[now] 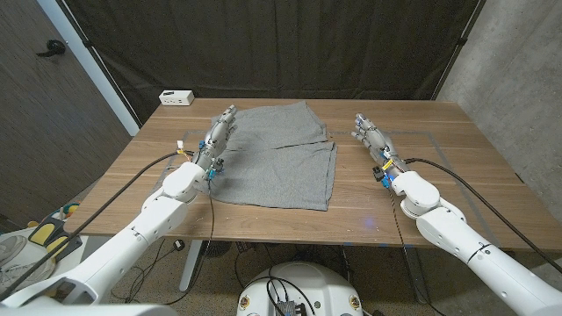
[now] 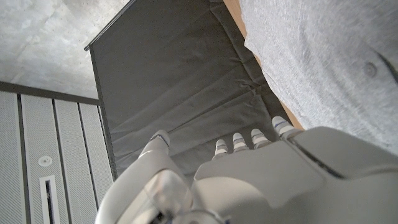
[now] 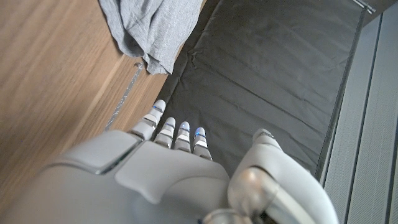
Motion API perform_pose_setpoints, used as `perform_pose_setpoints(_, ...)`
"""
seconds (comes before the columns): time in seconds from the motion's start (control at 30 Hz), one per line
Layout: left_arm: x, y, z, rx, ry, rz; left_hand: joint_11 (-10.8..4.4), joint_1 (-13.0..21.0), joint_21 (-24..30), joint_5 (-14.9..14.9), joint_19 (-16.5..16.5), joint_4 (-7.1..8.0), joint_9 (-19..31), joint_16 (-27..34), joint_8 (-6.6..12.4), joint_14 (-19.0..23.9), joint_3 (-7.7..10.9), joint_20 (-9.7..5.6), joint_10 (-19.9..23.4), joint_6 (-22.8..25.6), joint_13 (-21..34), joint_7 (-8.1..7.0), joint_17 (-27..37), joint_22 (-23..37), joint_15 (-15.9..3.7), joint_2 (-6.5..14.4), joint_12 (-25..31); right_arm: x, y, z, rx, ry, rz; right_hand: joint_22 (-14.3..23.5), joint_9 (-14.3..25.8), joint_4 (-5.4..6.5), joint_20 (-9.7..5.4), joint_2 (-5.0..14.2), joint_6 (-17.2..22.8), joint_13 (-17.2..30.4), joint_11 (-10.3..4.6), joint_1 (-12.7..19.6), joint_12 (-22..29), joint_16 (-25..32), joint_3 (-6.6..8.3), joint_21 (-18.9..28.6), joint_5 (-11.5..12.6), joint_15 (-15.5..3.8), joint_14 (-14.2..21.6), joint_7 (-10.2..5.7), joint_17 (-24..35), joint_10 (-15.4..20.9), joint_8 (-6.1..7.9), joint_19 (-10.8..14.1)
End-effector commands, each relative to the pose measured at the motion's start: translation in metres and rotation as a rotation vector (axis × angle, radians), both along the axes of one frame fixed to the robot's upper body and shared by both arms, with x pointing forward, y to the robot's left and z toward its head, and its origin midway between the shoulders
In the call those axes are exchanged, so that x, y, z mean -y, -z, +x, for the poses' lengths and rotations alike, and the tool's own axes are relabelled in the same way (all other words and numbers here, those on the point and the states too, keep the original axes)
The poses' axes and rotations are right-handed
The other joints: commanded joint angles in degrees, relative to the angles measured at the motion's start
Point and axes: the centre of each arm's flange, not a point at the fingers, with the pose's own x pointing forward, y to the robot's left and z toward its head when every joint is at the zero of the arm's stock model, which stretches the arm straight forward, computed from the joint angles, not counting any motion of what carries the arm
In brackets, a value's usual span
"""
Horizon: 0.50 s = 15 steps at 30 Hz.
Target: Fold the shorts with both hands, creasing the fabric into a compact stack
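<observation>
Left hand [image 1: 218,140] overlaps shorts [image 1: 279,162] (contact unclear)

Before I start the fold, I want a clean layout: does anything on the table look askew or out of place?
The grey fabric shorts lie spread but slightly skewed to the wooden table edges, with a rumpled far right corner. A small white box sits at the far left corner. Left hand is at the shorts' left edge; right hand stands apart.

The table [image 1: 421,189] is evenly and softly lit from above with only faint shadows, slight bending is seen at the head view's edges, and the nearby hands are rendered blurred in both wrist views.
</observation>
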Motion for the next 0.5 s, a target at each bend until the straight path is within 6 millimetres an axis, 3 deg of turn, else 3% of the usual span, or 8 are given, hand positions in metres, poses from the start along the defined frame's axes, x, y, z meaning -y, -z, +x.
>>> perform_pose_setpoints(0.03, -0.004, -0.016, -0.035, 0.055, -0.101, 0.155, 0.54, 0.58, -0.23, -0.06, -1.80, -0.70, 0.35, 0.33, 0.47, -4.12, 0.08, 0.55, -4.00, -3.50, 0.29, -0.04, 0.34, 0.28, 0.40, -0.49, 0.27, -0.014, -0.003, -0.009, 0.032, 0.072, -0.145, 0.14, 0.16, -1.26, 0.45, 0.38, 1.02, 0.07, 0.16, 1.91, 0.34, 0.15, 0.93, 0.48, -0.36, -0.06, 0.87, -0.20, 0.17, 0.79, 0.43, 0.54)
perform_pose_setpoints(0.07, -0.004, -0.017, -0.036, 0.055, -0.105, 0.165, 0.89, 0.65, -0.22, -0.07, -1.75, -0.77, 0.35, 0.31, 0.46, -4.09, 0.07, 0.57, -3.84, -3.44, 0.30, -0.03, 0.34, 0.29, 0.46, -0.52, 0.31, -0.016, -0.003, -0.010, 0.032, 0.075, -0.156, 0.14, 0.16, -1.96, 0.51, 0.50, 1.22, 0.09, 0.42, 2.92, 0.56, 0.08, 1.54, 0.44, -0.63, -0.07, 1.09, -0.23, 0.18, 1.75, 0.38, 0.57)
perform_pose_setpoints(0.43, -0.005, -0.020, -0.053, 0.055, -0.172, 0.298, 0.96, 1.41, -0.54, -0.23, -2.38, -1.65, 0.40, 0.17, 0.30, -4.05, 0.08, 1.42, -3.59, -3.22, 0.37, 0.19, 0.39, 0.38, 1.14, -0.80, 0.20, -0.026, -0.002, -0.027, 0.027, 0.131, -0.310, 0.16, 0.17, -3.09, 0.92, 0.46, 1.73, 0.12, 0.29, 4.43, 0.61, 0.15, 2.42, 0.46, -1.16, -0.23, 1.95, -0.35, 0.17, 2.59, 0.32, 0.85)
perform_pose_setpoints(0.47, -0.006, -0.020, -0.054, 0.054, -0.177, 0.310, 0.01, 1.71, -0.61, -0.28, -2.51, -1.97, 0.42, 0.13, 0.23, -4.04, 0.10, 1.48, -3.85, -3.21, 0.40, 0.24, 0.40, 0.42, 1.15, -0.83, 0.03, -0.026, -0.001, -0.029, 0.032, 0.136, -0.325, 0.17, 0.17, -3.16, 0.94, 0.46, 1.76, 0.12, 0.28, 4.52, 0.61, 0.15, 2.47, 0.46, -1.19, -0.21, 2.00, -0.35, 0.17, 2.64, 0.32, 0.87)
perform_pose_setpoints(0.5, -0.006, -0.020, -0.056, 0.052, -0.184, 0.324, 0.43, 1.77, -0.59, -0.29, -2.46, -2.04, 0.42, 0.12, 0.23, -4.05, 0.11, 1.44, -3.79, -3.18, 0.41, 0.23, 0.41, 0.43, 1.15, -0.84, 0.04, -0.028, -0.002, -0.031, 0.031, 0.139, -0.340, 0.17, 0.17, -3.23, 0.96, 0.46, 1.76, 0.13, 0.27, 4.62, 0.61, 0.13, 2.53, 0.45, -1.23, -0.20, 2.01, -0.41, 0.17, 2.69, 0.30, 0.86)
